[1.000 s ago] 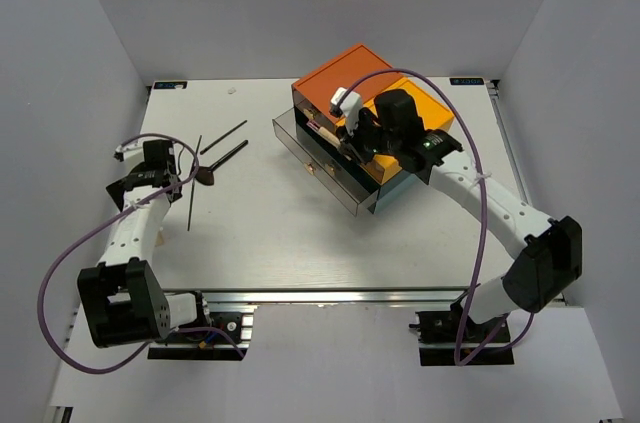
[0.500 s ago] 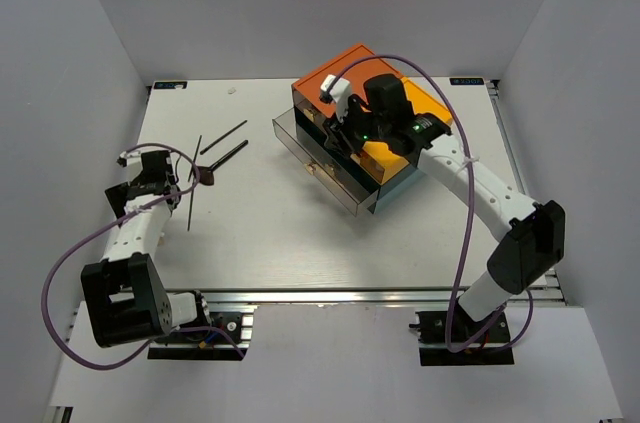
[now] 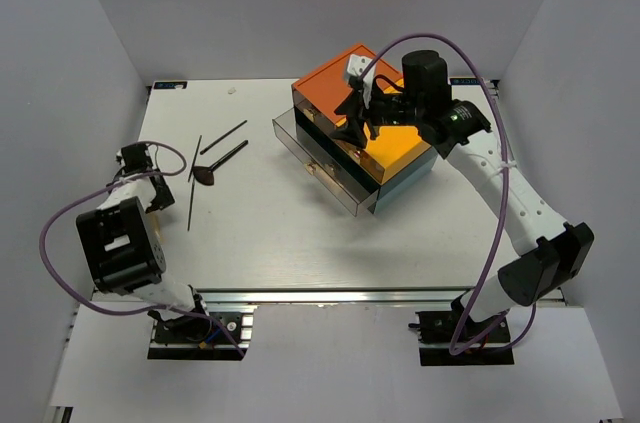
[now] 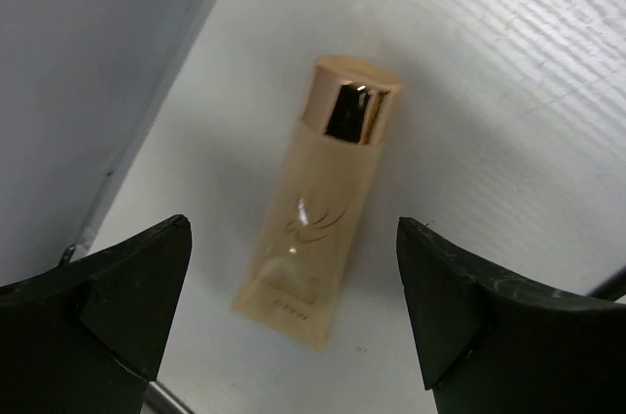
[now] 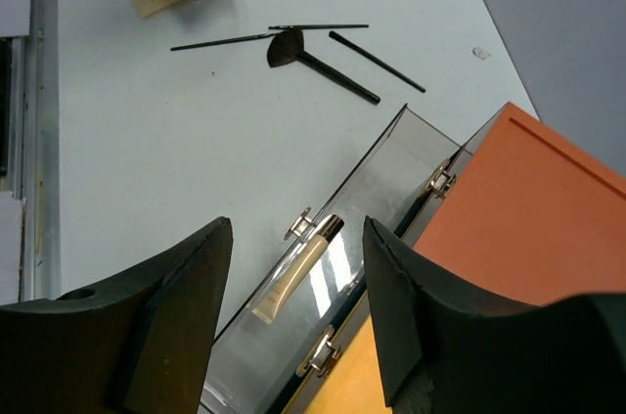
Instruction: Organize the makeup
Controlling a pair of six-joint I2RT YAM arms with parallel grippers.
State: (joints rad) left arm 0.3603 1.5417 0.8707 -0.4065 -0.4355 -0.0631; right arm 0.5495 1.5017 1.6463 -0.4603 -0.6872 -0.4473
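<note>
A beige gold-capped tube [image 4: 323, 228] lies on the table by the left edge. My left gripper [image 4: 293, 238] is open just above it, one finger on each side, not touching; in the top view it sits at the table's left edge [image 3: 140, 181]. A second beige tube [image 5: 298, 267] lies in the open smoked drawer [image 5: 391, 169]. My right gripper [image 5: 296, 228] is open and empty above that drawer, and above the box front in the top view [image 3: 352, 121]. Black brushes [image 3: 228, 155], a fan brush [image 5: 286, 47] and a thin stick [image 3: 193, 183] lie on the table's left half.
The drawer box with an orange top [image 3: 335, 78] and a yellow top [image 3: 395, 148] stands at the back right, one smoked drawer [image 3: 330, 178] pulled out toward the middle. Grey walls enclose the table on three sides.
My right gripper has lifted up and back from the open drawer, empty. My left gripper has lowered at the table's edge, over the tube there.
</note>
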